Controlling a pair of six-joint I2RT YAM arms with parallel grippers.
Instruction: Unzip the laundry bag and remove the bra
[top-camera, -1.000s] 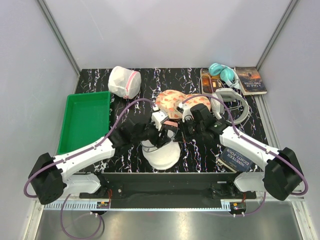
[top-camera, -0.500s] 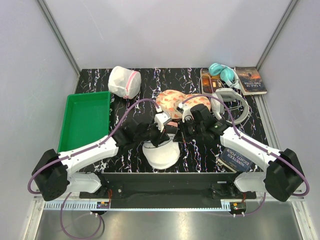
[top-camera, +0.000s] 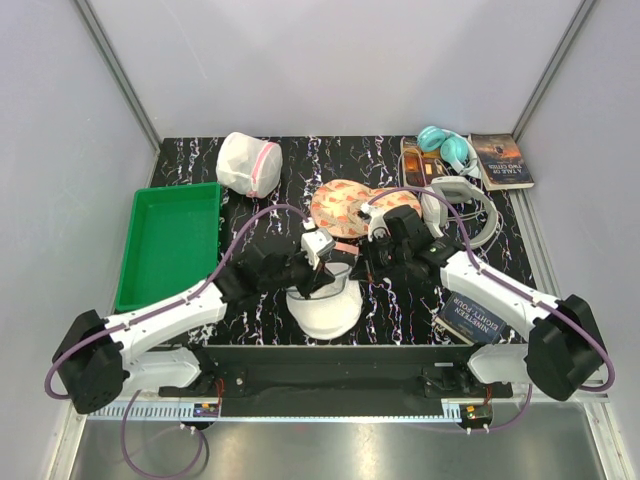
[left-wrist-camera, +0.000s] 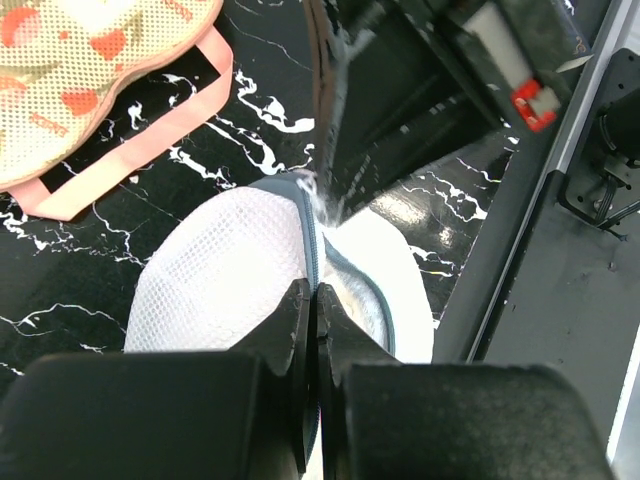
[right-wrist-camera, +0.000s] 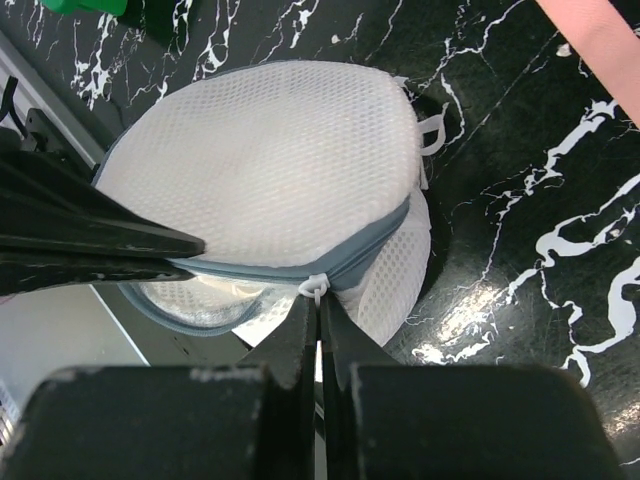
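Observation:
The laundry bag (top-camera: 322, 308) is a white mesh dome near the table's front edge, between both arms. My left gripper (top-camera: 322, 283) is shut on its grey zip band (left-wrist-camera: 311, 235), fingertips pinched together (left-wrist-camera: 312, 292) over the mesh (left-wrist-camera: 215, 290). My right gripper (top-camera: 352, 270) is shut (right-wrist-camera: 319, 302) on the small white zip pull (right-wrist-camera: 316, 287). The zip gapes open on the side toward my left arm (right-wrist-camera: 205, 300), showing pale mesh inside the laundry bag (right-wrist-camera: 270, 160). I can make out the bra.
A green tray (top-camera: 170, 240) sits at the left. A pink-trimmed mesh pouch (top-camera: 248, 163) lies at the back, the floral two-cup bra (top-camera: 350, 207) just behind the grippers. Headphones (top-camera: 447, 148), a white band (top-camera: 470, 212) and books (top-camera: 500, 160) (top-camera: 470, 318) are on the right.
My left gripper went from open to shut, closing on the zip band, and its arm shifted slightly. The right gripper stayed shut on the pull.

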